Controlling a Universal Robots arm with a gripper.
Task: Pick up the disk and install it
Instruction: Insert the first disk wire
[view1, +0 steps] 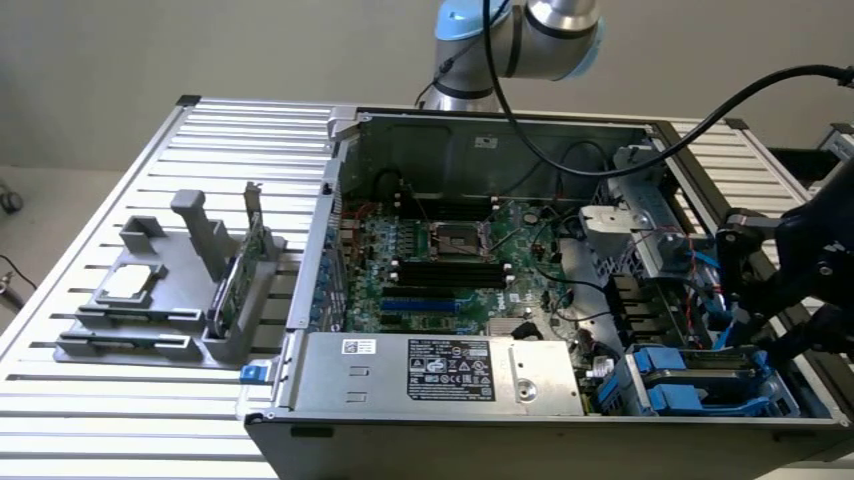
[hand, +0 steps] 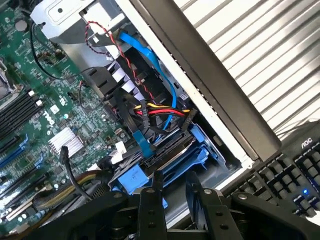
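Slatted metal tabletop (view1: 254, 150) with an open computer case (view1: 481, 125) sitting on it, basically a workbench setup.

Exterior view first: the motherboard (view1: 400, 245) lies flat in the middle of the case, and the power supply (view1: 400, 375) runs along the case's near edge. A grey holder (view1: 147, 240) stands near the tabletop's edge on the exterior view's left. The disk (view1: 697, 380) sits down in the drive bay at the case's near corner on the exterior view's right, with blue rails around it. The gripper (view1: 787, 300) hangs just above that corner.

Wrist view: the two black fingers (hand: 150, 205) are spread apart with nothing pinched between them, right over the disk (hand: 165, 155). Red, yellow and black wires (hand: 160, 112) plug in just behind it. A keyboard (hand: 295, 185) lies outside the case.
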